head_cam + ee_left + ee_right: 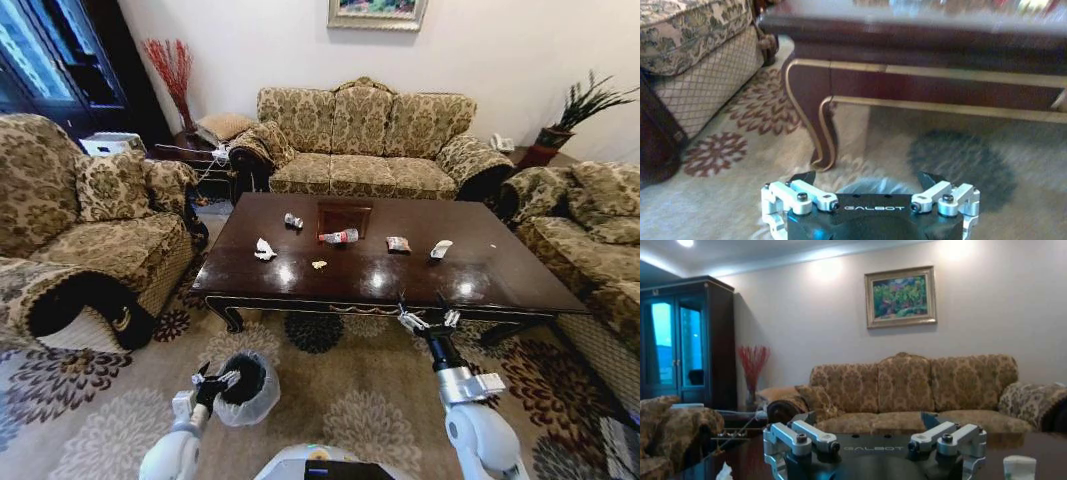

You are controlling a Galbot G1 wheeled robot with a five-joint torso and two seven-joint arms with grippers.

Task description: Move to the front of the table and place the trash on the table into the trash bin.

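Observation:
The dark glossy table (480, 270) stands ahead of me with trash on it: crumpled white paper (264, 250), a clear bottle (340, 237), a snack wrapper (398, 244), a white cup piece (440, 249), a small scrap (319, 265) and another small item (293, 221). On the carpet at my lower left is the bag-lined trash bin (247, 385). My left gripper (207, 385) is open at its side, and the bag (867, 186) shows between the spread fingers (803, 179). My right gripper (428, 318) hangs open and empty at the table's near edge. Its wrist view shows the gripper (867, 416), the cup piece (1018, 467) and the paper (723, 471).
Patterned sofas close in the table: an armchair (90, 230) on the left, a long sofa (365, 140) behind it, another (590, 240) on the right. The table's carved leg (817, 115) stands just ahead of the left gripper. Floral carpet (340, 400) lies between me and the table.

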